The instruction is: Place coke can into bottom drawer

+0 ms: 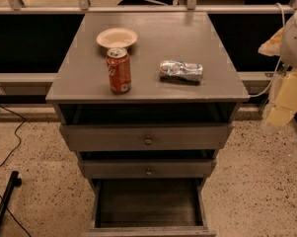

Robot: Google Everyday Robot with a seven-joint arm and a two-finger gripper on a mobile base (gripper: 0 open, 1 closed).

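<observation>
The coke can point(119, 70), red-orange with white lettering and a silver top, stands upright on the front left of the grey cabinet top point(187, 38). The bottom drawer point(148, 204) is pulled open below, and its dark interior shows nothing in it. My gripper point(282, 105) appears as a pale, blurred shape at the right edge of the camera view. It is well to the right of the cabinet, apart from the can, and well above the upper drawer.
A crushed silver can point(181, 70) lies on its side to the right of the coke can. A white paper bowl point(117, 37) sits behind it. Two shallower drawers with round knobs point(148, 140) stand slightly pulled out. Black cables point(10, 142) cross the floor at left.
</observation>
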